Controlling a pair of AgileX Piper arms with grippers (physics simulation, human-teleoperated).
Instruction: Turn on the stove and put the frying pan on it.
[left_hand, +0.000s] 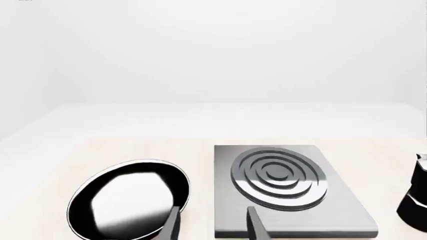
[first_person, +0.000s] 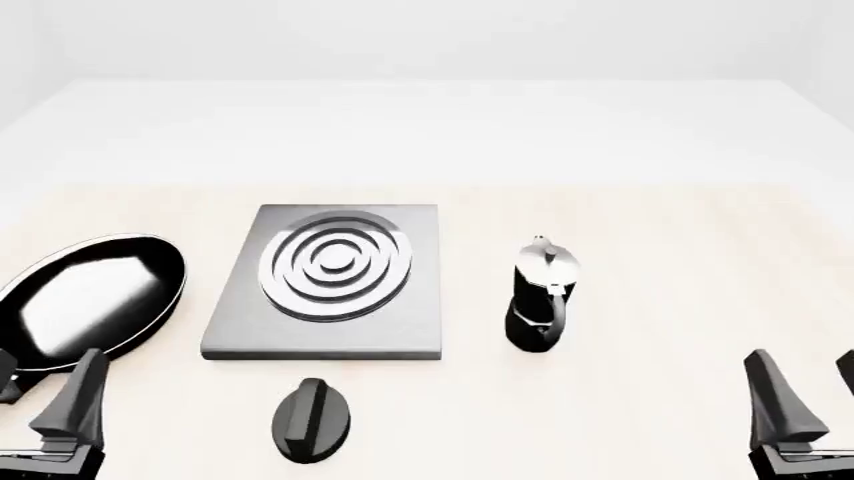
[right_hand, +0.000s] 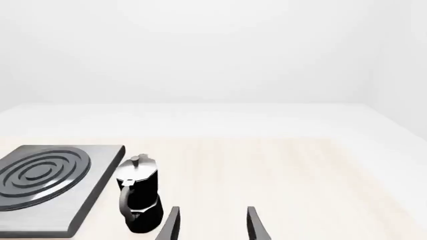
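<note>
Pan sits left of the stove; both grippers hover with jaws wide, empty.

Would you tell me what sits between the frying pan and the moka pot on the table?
In the front view, the stove lies between the frying pan and the moka pot, touching neither.

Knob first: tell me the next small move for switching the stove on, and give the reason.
Probably bring the left gripper across to the knob and close on it. The knob lies untouched on the table in front of the stove, nearer the left arm. Both grippers are open and empty, and the frying pan sits beside the stove, so the burner comes first.
</note>
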